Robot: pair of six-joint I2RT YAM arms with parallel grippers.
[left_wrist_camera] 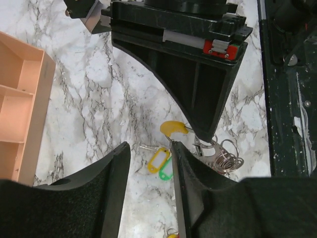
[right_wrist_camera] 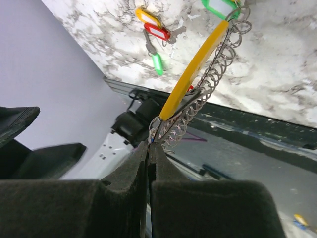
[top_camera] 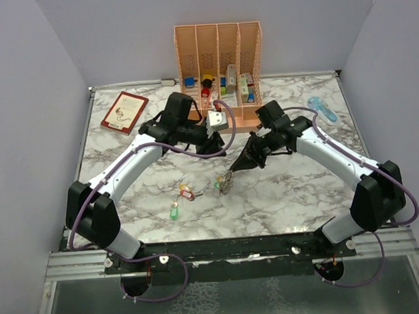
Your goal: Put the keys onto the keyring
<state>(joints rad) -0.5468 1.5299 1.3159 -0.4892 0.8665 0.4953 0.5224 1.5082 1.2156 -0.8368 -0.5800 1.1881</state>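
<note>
Thin silvery wire keyring (right_wrist_camera: 210,82) hangs from the right gripper (right_wrist_camera: 148,145), fingers pressed together on the top of the wire. It sits over the middle of the marble surface (top_camera: 290,188), slightly toward the near edge. A long yellow plastic tag (right_wrist_camera: 190,72) and a green plastic tag (right_wrist_camera: 218,7) dangle with it. The left gripper (left_wrist_camera: 148,148) is spread, holds nothing, and points mostly sideways just on the far side of the ring.

Three loose keys lie flat toward the near-left of the ring: the orange-tagged key (right_wrist_camera: 147,17), the red-tagged key (right_wrist_camera: 158,32) touching it, and the green-tagged key (right_wrist_camera: 157,63) a little apart.

Risks:
- The pinch is on bare thin wire, so the ring could twist or slip out if nudged.
- The ring dangles free, so it may swing when a key is pushed on and the key misses.
- The two grippers are very close, so the left one closing in could knock the right one.
- The keys lie flat on a hard surface, so they are hard to pinch, and the fingers may skid.
- The orange and red ones touch, so both could come up together.
- If the ring tilts, the tags on it might slide off.

Hard to tell:
- The ring's opening is not visible.
- The wire looks coiled in the right wrist view; how many loops it has is unclear.
- Key blades are too small in the top view.
- The right gripper's body blocks the ring's upper part in the left wrist view.

Farther out are a peach plastic slotted organizer (top_camera: 218,35) at the far edge, a red book (top_camera: 125,112) at the far-left corner, and a pale blue object (top_camera: 324,111) far-right.
</note>
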